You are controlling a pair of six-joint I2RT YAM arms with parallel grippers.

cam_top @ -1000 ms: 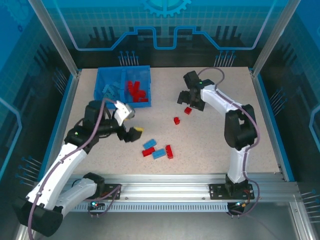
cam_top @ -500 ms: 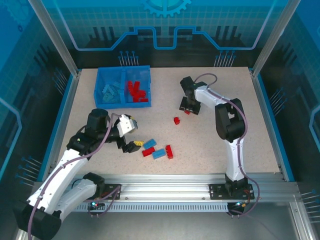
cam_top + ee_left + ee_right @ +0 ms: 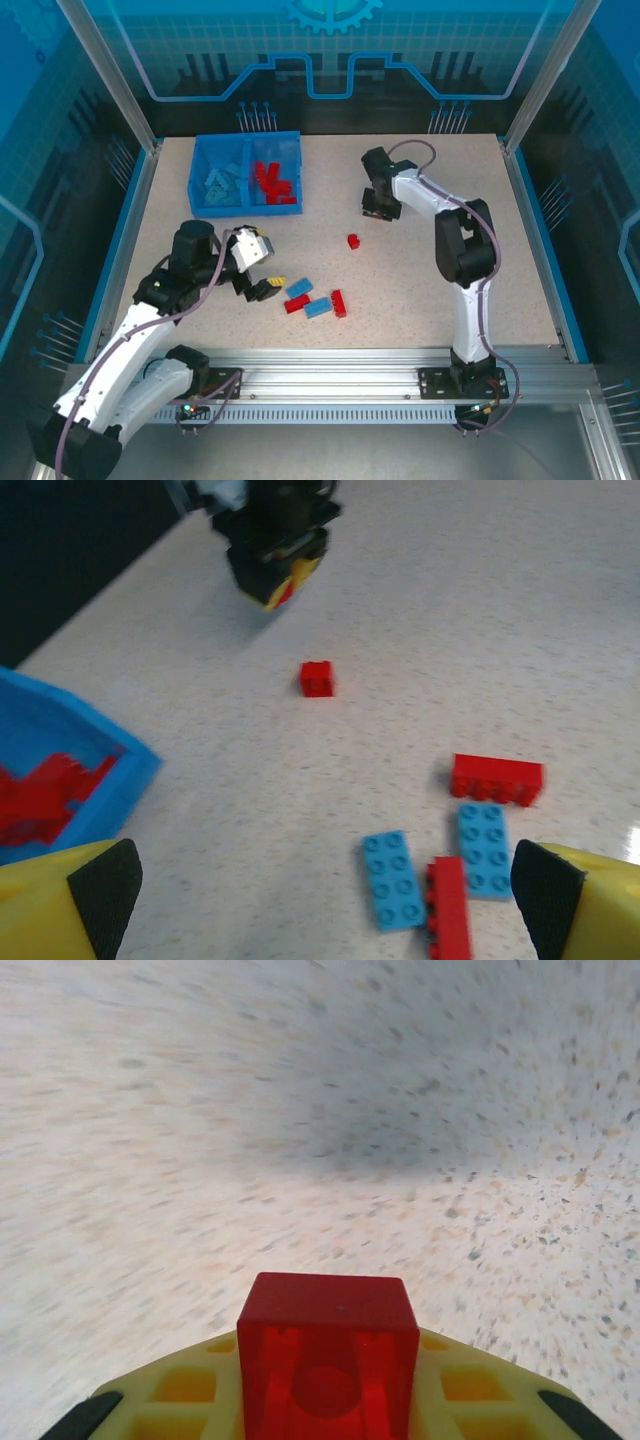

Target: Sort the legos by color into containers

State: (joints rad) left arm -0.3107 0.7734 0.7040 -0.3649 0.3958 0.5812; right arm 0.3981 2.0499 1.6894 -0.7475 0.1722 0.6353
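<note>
the blue bin (image 3: pixel 246 137) has light blue legos (image 3: pixel 220 185) in its left compartment and red legos (image 3: pixel 272 182) in the right one. to the right of the bin, the right gripper (image 3: pixel 378 207) has just closed and now pinches a small red brick (image 3: pixel 328 1355), so this brick is ready to go to the red side. in front of the bin, the left gripper (image 3: pixel 262 268) has come down, jaws spread wide, beside the loose cluster (image 3: pixel 315 300), holding nothing.

Red lego brick (image 3: pixel 328 1350), hollow underside toward the camera, clamped between the yellow fingers (image 3: pixel 170 1388) of the right hand (image 3: pixel 328 1410), blurred speckled bench (image 3: pixel 150 1110) behind, dark shadow (image 3: pixel 400 1110) on it.
</note>
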